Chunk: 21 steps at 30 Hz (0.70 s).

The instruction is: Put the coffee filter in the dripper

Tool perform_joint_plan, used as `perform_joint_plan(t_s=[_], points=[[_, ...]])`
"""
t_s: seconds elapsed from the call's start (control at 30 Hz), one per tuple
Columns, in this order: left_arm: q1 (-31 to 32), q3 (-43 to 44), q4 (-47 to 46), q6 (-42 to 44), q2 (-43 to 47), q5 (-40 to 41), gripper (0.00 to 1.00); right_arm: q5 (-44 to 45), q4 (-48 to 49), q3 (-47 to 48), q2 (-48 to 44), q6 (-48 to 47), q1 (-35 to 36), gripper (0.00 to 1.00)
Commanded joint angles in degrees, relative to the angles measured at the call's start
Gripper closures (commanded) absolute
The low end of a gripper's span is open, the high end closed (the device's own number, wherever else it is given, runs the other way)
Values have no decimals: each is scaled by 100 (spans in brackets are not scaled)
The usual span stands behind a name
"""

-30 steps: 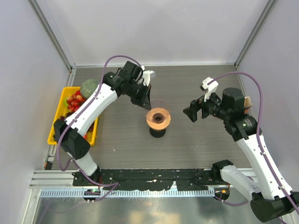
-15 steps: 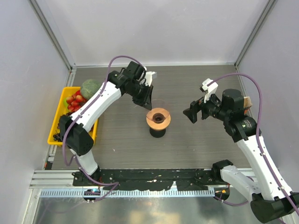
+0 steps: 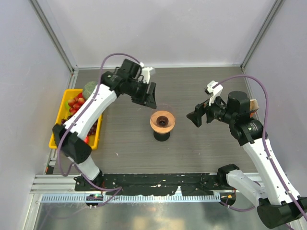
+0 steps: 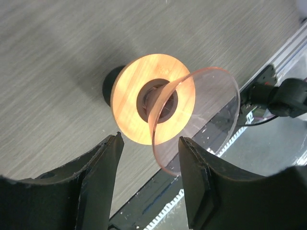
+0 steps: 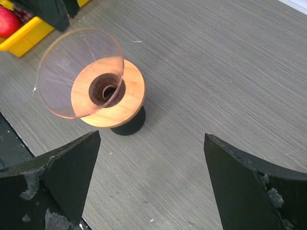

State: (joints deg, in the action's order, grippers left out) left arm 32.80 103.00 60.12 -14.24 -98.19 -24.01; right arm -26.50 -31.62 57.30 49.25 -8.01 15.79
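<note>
Surface [image 3: 201, 86]: grey wood-grain laminate, matte, grain running left to right in top view.
Back wall [image 3: 158, 28]: plain pale lavender-white panel, blank.
Left wall [image 3: 21, 72], right wall [image 3: 288, 52]: same pale panels, closing in surface on both sides.
Metal posts [image 3: 52, 33]: one at each far corner, slanting outward in top view.
Near edge: black strip [image 3: 158, 180], aluminium rail [image 3: 53, 184] at its left end, pale toothed strip [image 3: 144, 197] just below, then brushed metal sheet [image 3: 158, 215].
Light: soft, even; shadows faint, short.
</note>
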Motion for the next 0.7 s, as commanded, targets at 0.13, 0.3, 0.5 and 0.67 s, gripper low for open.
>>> perform_joint_plan(t_s=[0.13,0.3,0.5,0.67], points=[[-748,-1351,-1536,-88,1715,-893,48,-671,700,255,575,493,12,3],[-748,-2256,-2257,-193,1926,-1606,47,-1173,999,370,1270,1099,20,13],[-897,-3030,-3293,-359,2233,-2835,52,-1507,1245,335,1552,1284,20,23],[-951,-3462,-4113,-957,2314,-3382,60,-1674,1746,71,1323,1600,20,35]])
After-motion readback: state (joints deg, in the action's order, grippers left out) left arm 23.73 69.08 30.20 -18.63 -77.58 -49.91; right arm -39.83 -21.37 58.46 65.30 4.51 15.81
